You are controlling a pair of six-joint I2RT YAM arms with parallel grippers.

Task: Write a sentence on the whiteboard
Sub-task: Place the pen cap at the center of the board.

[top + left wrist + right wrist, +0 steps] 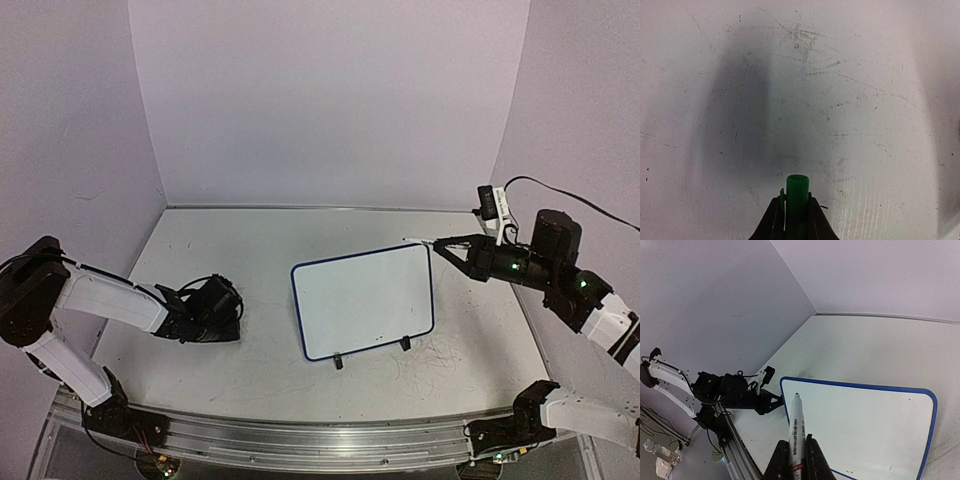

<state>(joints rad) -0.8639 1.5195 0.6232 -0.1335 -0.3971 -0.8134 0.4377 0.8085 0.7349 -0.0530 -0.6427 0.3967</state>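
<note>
Near the left edge of the table (250, 235), the left gripper (796, 202) hangs low over the surface, clenched on a green cap (797, 186). The whiteboard (365, 300) sits mid-table toward the near edge, its face plain white. By its far right corner, the right gripper (796, 449) grasps a white marker (796, 422), tip near the rim.

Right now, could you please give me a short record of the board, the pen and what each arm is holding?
whiteboard: on the table, turned askew, surface blank
writing: none visible
right fingers: shut on marker, uncapped tip by the whiteboard's far right corner
left fingers: shut on green cap, over the table
tip contact: cannot tell
</note>
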